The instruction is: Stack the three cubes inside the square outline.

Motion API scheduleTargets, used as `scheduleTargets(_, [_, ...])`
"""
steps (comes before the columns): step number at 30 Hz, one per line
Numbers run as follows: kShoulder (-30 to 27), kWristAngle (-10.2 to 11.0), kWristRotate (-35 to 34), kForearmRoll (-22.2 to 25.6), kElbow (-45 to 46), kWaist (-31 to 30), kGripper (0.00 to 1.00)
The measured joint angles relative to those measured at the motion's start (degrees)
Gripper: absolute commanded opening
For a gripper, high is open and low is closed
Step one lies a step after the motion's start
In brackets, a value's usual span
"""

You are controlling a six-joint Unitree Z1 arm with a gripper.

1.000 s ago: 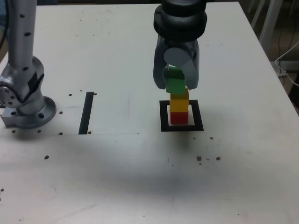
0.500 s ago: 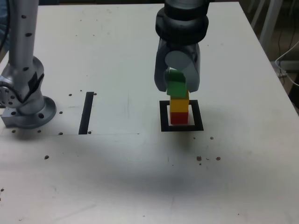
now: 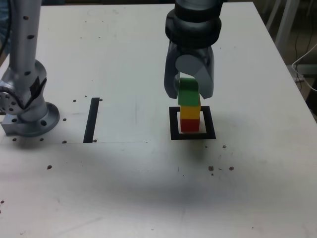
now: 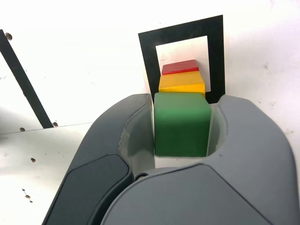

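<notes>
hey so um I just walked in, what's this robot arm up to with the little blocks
The gripper is around the green block, which sits on the yellow block. The red block is at the bottom, inside the black square outline. All three blocks are stacked, and the jaws look slightly open, so it is probably letting go.

Green cube (image 3: 188,92) atop yellow (image 3: 190,111), red (image 3: 189,125) beneath.

The top cube is solid green (image 3: 188,92), the middle one solid yellow-orange (image 3: 190,111), the lowest solid red (image 3: 189,125). A flat black square outline (image 3: 211,124) frames white; the whitish counter (image 3: 124,183) carries dark specks.
</notes>
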Motion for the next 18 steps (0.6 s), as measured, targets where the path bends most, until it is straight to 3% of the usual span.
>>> scheduleTargets(3, [0.13,-0.01,0.18,0.00,0.23,0.01,0.99])
scheduleTargets(18, [0.28,0.11,0.21,-0.01,0.35,0.25,0.99])
